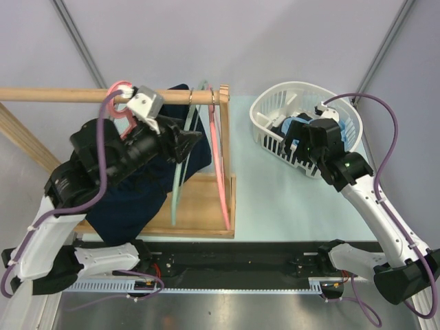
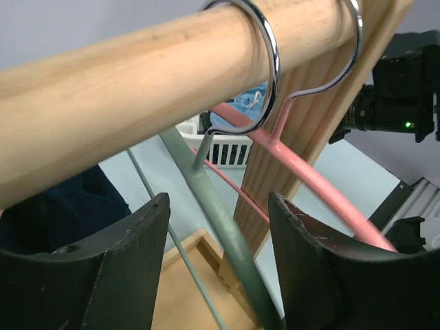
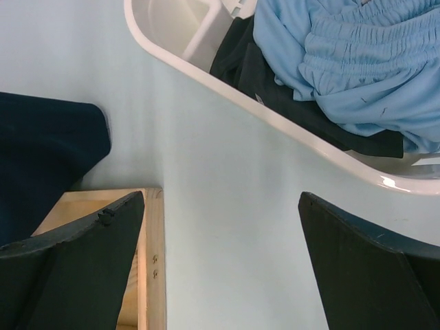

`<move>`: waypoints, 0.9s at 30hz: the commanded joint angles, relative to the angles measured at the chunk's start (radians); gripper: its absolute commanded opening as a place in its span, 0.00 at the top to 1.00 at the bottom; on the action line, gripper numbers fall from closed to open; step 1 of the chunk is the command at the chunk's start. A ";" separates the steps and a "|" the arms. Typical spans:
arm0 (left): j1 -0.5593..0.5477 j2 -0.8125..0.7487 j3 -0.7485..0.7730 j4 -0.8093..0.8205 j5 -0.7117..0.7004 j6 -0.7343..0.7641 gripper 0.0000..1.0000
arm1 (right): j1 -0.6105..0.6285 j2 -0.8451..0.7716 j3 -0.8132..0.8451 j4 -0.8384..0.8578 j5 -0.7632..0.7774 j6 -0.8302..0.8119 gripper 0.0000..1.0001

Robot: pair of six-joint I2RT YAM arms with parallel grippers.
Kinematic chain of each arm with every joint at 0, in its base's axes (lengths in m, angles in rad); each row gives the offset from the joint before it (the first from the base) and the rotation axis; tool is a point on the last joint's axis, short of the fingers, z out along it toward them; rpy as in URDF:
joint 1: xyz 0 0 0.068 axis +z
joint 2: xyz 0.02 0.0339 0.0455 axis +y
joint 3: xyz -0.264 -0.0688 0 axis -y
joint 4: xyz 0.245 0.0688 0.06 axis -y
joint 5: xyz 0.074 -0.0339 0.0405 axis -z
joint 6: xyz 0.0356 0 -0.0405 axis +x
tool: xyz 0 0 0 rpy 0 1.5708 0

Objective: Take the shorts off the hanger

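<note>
Rack, left side. Wooden rod runs across the top of a wooden rack.
- Two metal hooks loop over the rod near its right end. One carries a green hanger, the other a pink hanger. Both hangers look bare.
- Further left on the rod is a second pink hook, just beside the left wrist.

Left end effector: up under the rod, fingers apart.
- The green hanger's arm passes down through the gap, closer to the right-hand finger.
- No fabric between the fingers and nothing gripped.

Navy shorts: a dark bundle hanging below the left arm, in front of the rack and spilling over the left part of its base frame.
- Cannot tell from any view whether they hang from the left pink hook or are only draped there.

Right side. White basket sits on the pale blue surface, well apart from the rack.
- Inside are light blue shorts, lying on top of a pair of dark shorts. Both are off any hanger.

Right end effector: hovers at the near side of the basket, above bare surface between the basket wall and the rack base.
- Fingers spread wide, with nothing between them.
- In the wrist view the navy shorts show at the far left, just above the base frame's corner.
</note>
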 commanded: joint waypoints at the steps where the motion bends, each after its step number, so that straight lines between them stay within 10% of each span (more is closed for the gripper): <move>1: -0.004 -0.093 0.008 0.051 0.021 -0.020 0.32 | 0.007 -0.021 -0.007 0.014 -0.002 0.012 0.00; 27: 0.036 -0.045 0.215 -0.359 -0.475 0.033 0.32 | 0.020 -0.021 -0.042 0.008 0.000 0.012 0.00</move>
